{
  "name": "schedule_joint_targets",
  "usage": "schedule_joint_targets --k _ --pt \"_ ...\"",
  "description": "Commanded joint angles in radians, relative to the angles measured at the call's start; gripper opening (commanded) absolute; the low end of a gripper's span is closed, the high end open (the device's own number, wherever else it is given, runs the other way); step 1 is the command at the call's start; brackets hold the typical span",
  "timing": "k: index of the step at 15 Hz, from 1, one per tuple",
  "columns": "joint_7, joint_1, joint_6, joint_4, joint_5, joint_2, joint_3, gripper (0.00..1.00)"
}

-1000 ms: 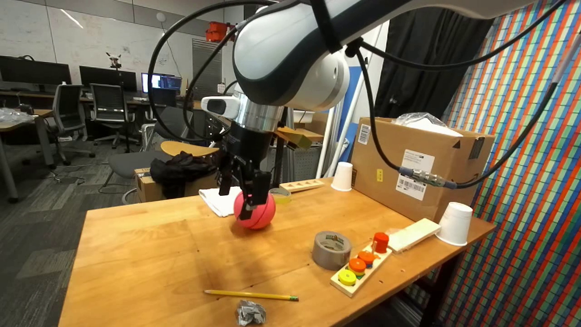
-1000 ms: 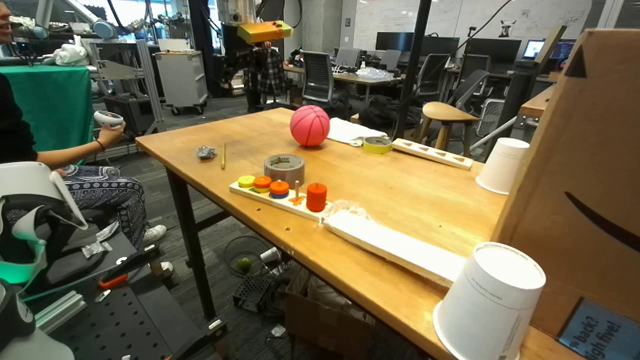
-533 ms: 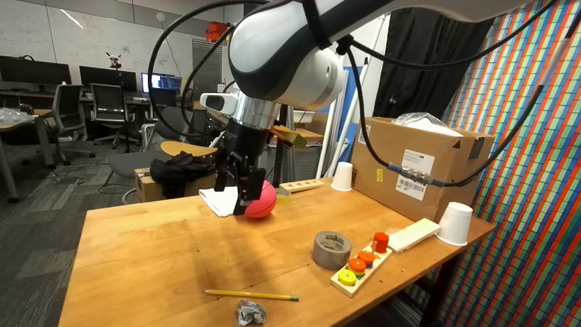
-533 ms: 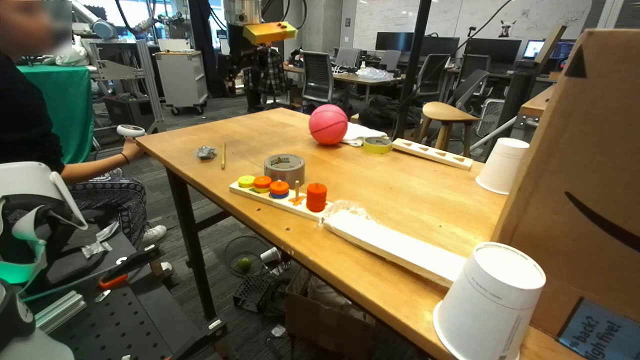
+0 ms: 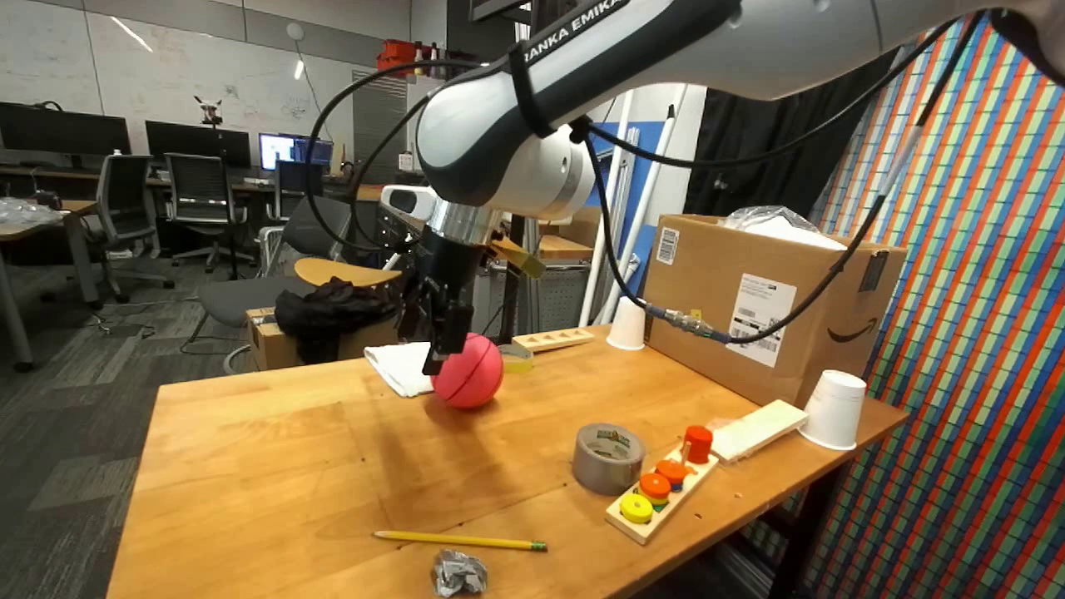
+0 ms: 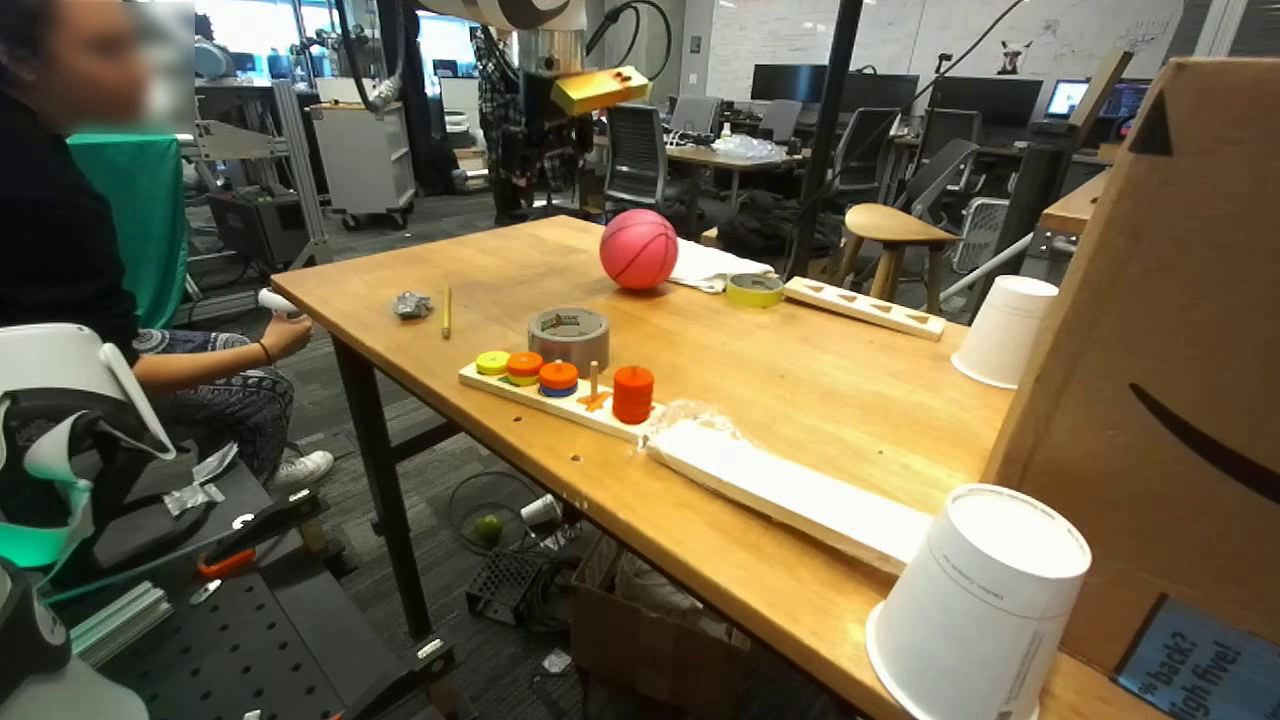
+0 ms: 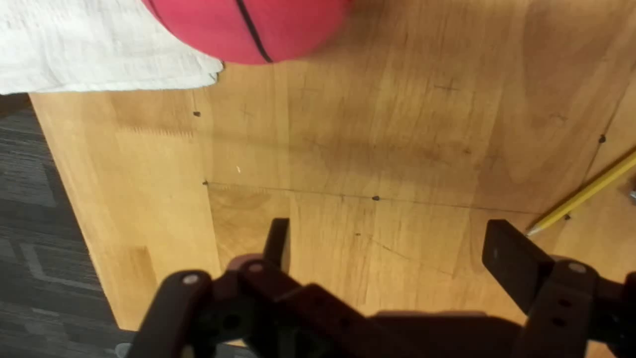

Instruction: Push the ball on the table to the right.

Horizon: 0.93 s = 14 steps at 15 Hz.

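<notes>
Checking my feeds, I find the ball point(image 6: 638, 250) in an exterior view on the far part of the tabletop point(image 6: 800, 410), a little left of its spot half a second ago yet right of where it was a full second ago, its seams turned. The arm point(image 6: 552, 50) has swung rightward there too. My fingers point(image 7: 516, 264) are spread wide in the wrist view, bare tabletop showing between them, and they stand apart from the ball.

The ball itself is pinkish-red and rubbery-looking, its matte skin ruled with thin dark lines. Just beside it lies a folded white cloth point(image 7: 99, 49), its weave soft and faintly wrinkled. The tabletop is light-brown wood in joined strips, crossed by fine lines and dark dots. Nearer than the ball in both exterior views, a squat grey tape roll point(image 5: 603, 475) stands just beside a pale wooden board point(image 6: 570, 406) bearing coloured discs point(image 5: 655, 484). A yellow pencil point(image 5: 460, 540) lies near a crumpled silver lump point(image 5: 459, 573). To the ball's right, a yellow tape roll point(image 6: 755, 298) sits near a wooden strip point(image 6: 865, 314) cut with triangular recesses; farther right, two white cups point(image 6: 980, 600) stand upside down by a brown cardboard box point(image 5: 807, 334).
</notes>
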Motion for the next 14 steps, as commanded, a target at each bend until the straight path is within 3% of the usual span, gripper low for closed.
schedule_joint_targets --k 1,8,14 --pt "0.045 -0.005 -0.012 0.124 -0.038 0.111 -0.012 1.0" --pt "0.121 -0.033 -0.09 0.242 -0.009 0.228 -0.006 1.0" --pt "0.144 -0.065 -0.07 0.265 -0.041 0.241 -0.034 1.0"
